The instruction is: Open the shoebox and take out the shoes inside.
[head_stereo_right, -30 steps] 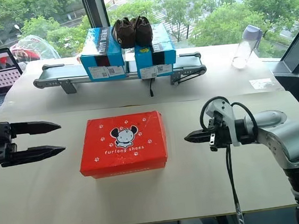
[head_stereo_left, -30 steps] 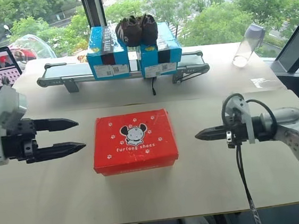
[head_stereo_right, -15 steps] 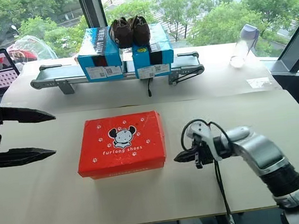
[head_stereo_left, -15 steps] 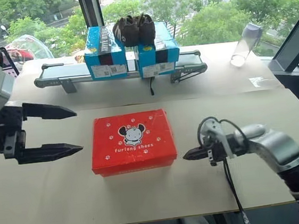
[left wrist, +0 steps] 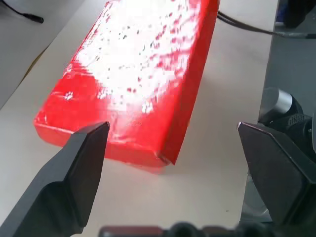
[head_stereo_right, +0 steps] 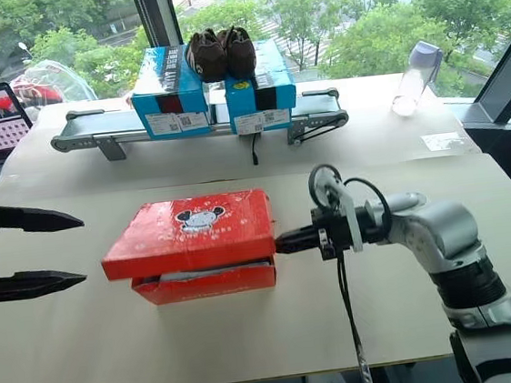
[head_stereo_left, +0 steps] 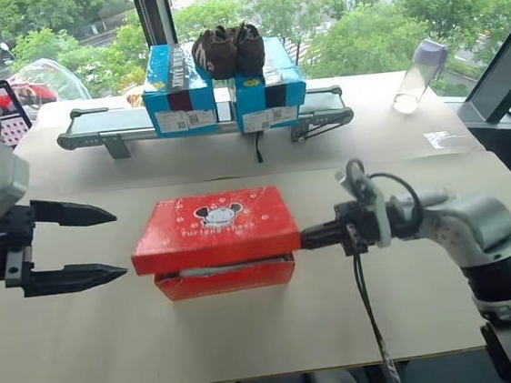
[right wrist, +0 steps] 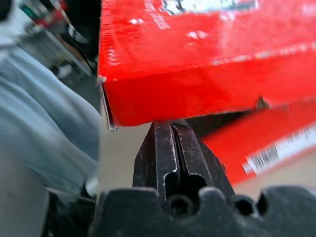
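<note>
The red cardboard shoebox [head_stereo_left: 215,241] sits mid-table with its glossy printed lid [head_stereo_left: 215,225] raised off the base at the right end; the contents are not visible through the gap. The right gripper [head_stereo_left: 308,237], at the box's 3 o'clock, has its fingers pressed together, holding nothing, with the tips wedged under the lid's right edge. The left gripper [head_stereo_left: 105,242], at 9 o'clock, is spread wide, empty, near the box without touching it.

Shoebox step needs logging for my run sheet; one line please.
shoebox: lid lifted | right gripper: shut, under lid edge | left gripper: open, apart
</note>
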Tool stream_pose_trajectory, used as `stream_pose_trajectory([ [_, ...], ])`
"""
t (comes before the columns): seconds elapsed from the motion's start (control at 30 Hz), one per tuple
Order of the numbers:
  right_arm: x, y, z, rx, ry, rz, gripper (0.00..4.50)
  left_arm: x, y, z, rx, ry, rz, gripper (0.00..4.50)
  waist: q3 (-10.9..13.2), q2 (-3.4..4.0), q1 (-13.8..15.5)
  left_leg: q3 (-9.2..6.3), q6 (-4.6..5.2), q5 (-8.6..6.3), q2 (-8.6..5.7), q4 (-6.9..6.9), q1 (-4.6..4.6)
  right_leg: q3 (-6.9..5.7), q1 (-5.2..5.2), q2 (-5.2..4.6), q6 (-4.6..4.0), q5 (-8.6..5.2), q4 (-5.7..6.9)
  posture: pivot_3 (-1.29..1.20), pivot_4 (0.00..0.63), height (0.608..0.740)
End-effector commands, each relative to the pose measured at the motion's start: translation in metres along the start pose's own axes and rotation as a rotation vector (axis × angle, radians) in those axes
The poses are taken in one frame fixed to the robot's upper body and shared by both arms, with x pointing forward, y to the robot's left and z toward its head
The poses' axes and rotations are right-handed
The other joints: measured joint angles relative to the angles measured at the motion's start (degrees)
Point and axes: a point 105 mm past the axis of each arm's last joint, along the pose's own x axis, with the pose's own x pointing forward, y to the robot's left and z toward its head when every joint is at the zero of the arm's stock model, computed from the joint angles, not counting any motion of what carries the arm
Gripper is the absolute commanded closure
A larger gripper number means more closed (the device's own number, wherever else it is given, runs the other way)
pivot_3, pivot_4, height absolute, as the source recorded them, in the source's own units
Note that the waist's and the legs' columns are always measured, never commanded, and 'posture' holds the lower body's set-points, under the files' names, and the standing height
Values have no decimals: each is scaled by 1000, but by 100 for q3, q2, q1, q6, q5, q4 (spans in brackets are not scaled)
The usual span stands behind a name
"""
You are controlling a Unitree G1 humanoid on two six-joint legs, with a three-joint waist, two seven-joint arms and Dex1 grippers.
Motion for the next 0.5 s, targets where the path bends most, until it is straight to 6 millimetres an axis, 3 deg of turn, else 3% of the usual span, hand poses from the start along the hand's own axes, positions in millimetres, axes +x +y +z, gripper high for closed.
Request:
stream_pose_trajectory([
  [0.03, -6, 10, 38, -25, -121, 52, 4500, -9, -3, 10, 49, -24, 32, 65, 0, 0, 2, 0, 0, 0, 0, 0, 1, 0, 0, 0, 0, 0, 0, 0, 150, 740],
  [0.1, -3, 7, 54, -58, -171, 51, 4500, -11, -6, 14, 49, -45, 30, 65, 0, 0, 1, 0, 0, 0, 2, 0, 1, 0, 0, 2, 0, 0, -1, 0, 150, 740],
  [0.23, 6, -19, 84, -115, -269, -34, 4500, -15, -15, 25, 42, -87, 5, 65, 1, 2, -24, 5, -1, 0, 23, 1, -1, 2, -4, 20, -11, 7, -3, 0, 150, 740],
  [0.37, 23, -71, 106, -199, -300, -248, 4500, -16, -24, 29, 22, -103, -7, 65, 2, 4, -31, 8, -3, -1, 53, -3, 0, 2, -19, 54, -37, 22, 1, 0, 150, 740],
  [0.5, 34, -104, 113, -266, -279, -396, 4500, -15, -27, 26, 2, -96, 1, 65, 3, 5, -115, 12, -4, 0, 57, -9, -6, 3, -37, 58, -75, 44, 9, 0, 150, 740],
])
